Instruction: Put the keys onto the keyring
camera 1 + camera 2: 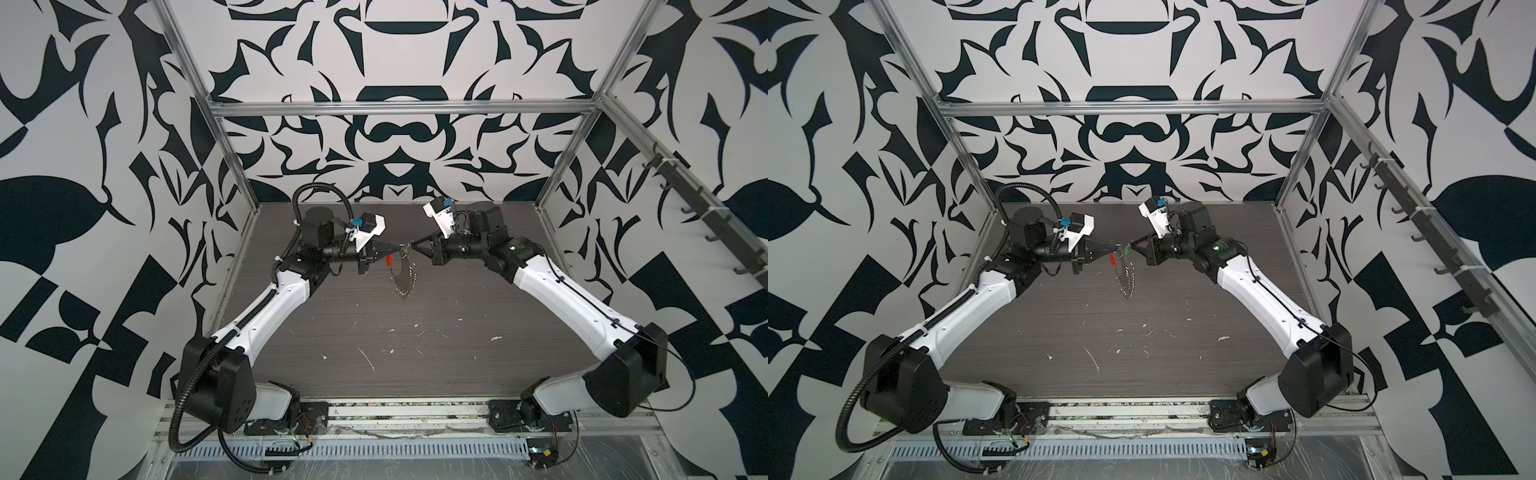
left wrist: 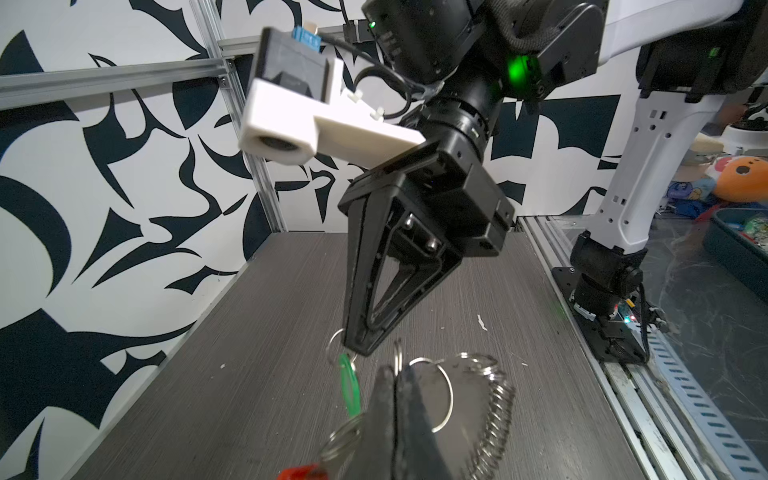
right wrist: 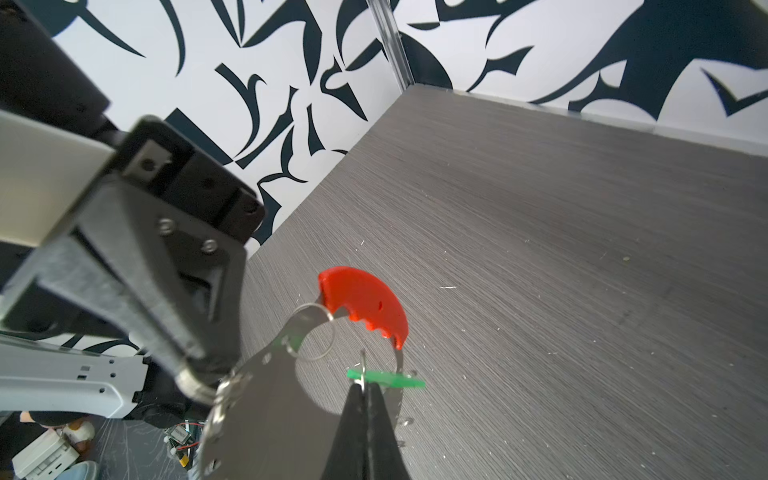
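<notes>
Currently threading | left tool (image 3: 203,374) clamped shut on keyring (image 3: 361,297) | right tool (image 3: 363,388) pinched shut on keys (image 3: 399,380) | I'd steady the keyring and ease the keys onto its open end slowly.

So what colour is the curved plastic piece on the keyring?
The plastic piece is red-orange, clearest in the right wrist view.

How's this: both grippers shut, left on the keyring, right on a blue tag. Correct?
No: the tag is green, not blue; the right wrist view shows it. Rest stands: both shut, left gripper on the keyring, right gripper on the tag.
</notes>
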